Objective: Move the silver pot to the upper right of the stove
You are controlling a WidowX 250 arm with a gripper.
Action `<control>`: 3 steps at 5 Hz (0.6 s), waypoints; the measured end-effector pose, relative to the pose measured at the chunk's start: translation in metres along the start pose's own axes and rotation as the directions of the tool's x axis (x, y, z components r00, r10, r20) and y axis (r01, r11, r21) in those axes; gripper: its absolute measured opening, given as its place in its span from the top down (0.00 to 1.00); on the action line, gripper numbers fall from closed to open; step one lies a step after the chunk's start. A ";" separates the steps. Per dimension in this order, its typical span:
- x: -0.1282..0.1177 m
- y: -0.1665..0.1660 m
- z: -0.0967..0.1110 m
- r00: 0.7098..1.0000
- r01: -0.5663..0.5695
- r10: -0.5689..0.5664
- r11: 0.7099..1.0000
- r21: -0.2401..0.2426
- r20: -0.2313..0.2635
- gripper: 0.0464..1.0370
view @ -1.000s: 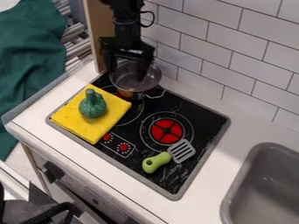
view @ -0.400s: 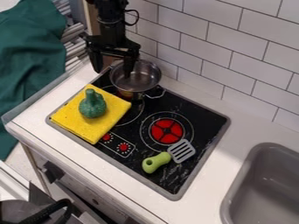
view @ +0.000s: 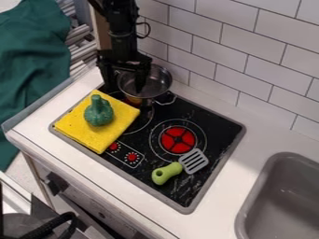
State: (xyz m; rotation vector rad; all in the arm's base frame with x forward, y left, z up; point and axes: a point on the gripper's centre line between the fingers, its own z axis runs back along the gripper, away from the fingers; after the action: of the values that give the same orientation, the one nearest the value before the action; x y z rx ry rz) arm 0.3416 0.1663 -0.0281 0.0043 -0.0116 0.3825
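Note:
My gripper (view: 126, 87) hangs at the upper left of the stove, its two fingers spread wide apart. One finger is over the inside of the silver pot (view: 157, 83), and the other is outside the pot's left rim. The pot stands upright at the back left of the black stove (view: 209, 122), its handle pointing toward the lower right. Whether the fingers touch the pot's wall I cannot tell.
A yellow cloth (view: 84, 122) with a green toy vegetable (view: 98, 112) on it covers the stove's left part. A spatula (view: 177, 168) with a green handle lies at the front right. The tiled wall (view: 246, 65) rises behind; a grey sink (view: 283, 205) is at the right.
The gripper first shifted left from over the pot, then came down and slightly right, with one finger now lower in the pot. The pot has not visibly moved.

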 end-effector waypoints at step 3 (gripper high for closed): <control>-0.001 0.000 -0.005 1.000 0.001 -0.001 1.000 0.003 -0.009 0.90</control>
State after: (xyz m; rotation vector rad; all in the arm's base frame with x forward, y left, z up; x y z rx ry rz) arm 0.3407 0.1665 -0.0328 0.0054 -0.0018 0.3811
